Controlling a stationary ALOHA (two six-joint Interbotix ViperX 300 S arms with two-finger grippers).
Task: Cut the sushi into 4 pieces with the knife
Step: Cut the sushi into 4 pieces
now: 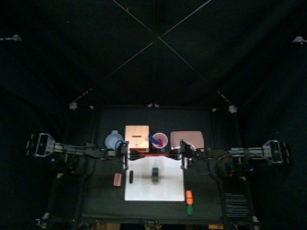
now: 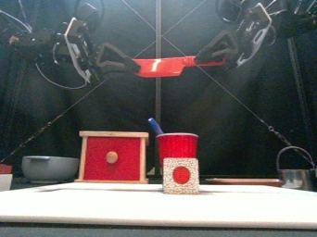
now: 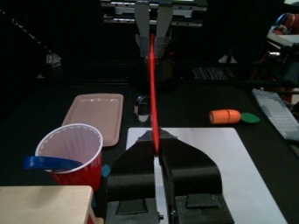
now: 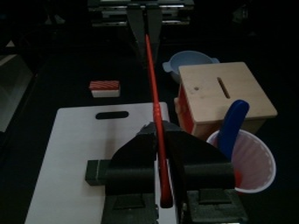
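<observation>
The blue-grey bowl (image 2: 50,168) sits at the far left of the tabletop (image 1: 96,193), toward the back. A small red toy (image 4: 105,87) lies on the bare tabletop just beside the left edge of the white cutting board (image 1: 168,189). The left claw (image 3: 156,140) is closed on one end of the red knife (image 2: 165,65), which hangs level in the air high above the board. At the back, the wooden box (image 2: 114,155) stands just left of the red cup (image 2: 177,146), which holds the blue knife (image 2: 155,124). The sushi roll (image 2: 181,175) rests on the board in front of the cup, well below the red knife. The pink tray (image 3: 93,114) lies at the back right. An orange toy (image 3: 228,115) lies off the board's right edge, and the metal cutter (image 2: 294,171) stands at the far right. The right claw (image 4: 156,131) clamps the red knife's other end.
</observation>
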